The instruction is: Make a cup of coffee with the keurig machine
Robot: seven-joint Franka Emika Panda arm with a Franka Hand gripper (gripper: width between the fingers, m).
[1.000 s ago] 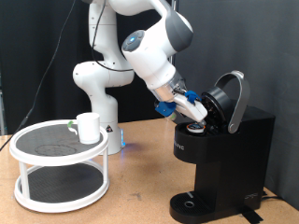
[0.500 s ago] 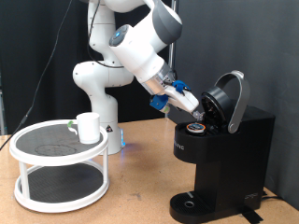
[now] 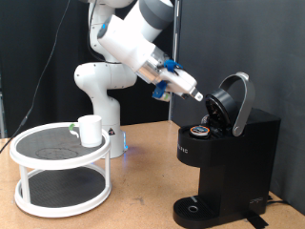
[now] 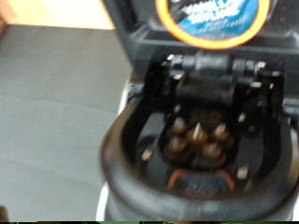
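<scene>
The black keurig machine (image 3: 229, 162) stands at the exterior view's right with its domed lid (image 3: 234, 99) hinged up. A blue-topped pod (image 3: 200, 131) sits in its open chamber. My gripper (image 3: 194, 93) hangs above and to the left of the chamber, clear of the pod, open and empty. The white cup (image 3: 91, 130) stands on a round stand at the left, far from the gripper. The wrist view shows the lid's underside (image 4: 196, 140) with its needles, and the pod (image 4: 213, 14); no fingers show there.
The round white two-tier stand (image 3: 38, 145) with a dark mesh top sits at the exterior view's left on the wooden table (image 3: 143, 191). The cup has a white handle with a green part. The robot's white base (image 3: 100, 91) stands behind.
My gripper has drawn up and left, away from the machine's chamber, and left the pod in it. The cup and the lid have not moved.
</scene>
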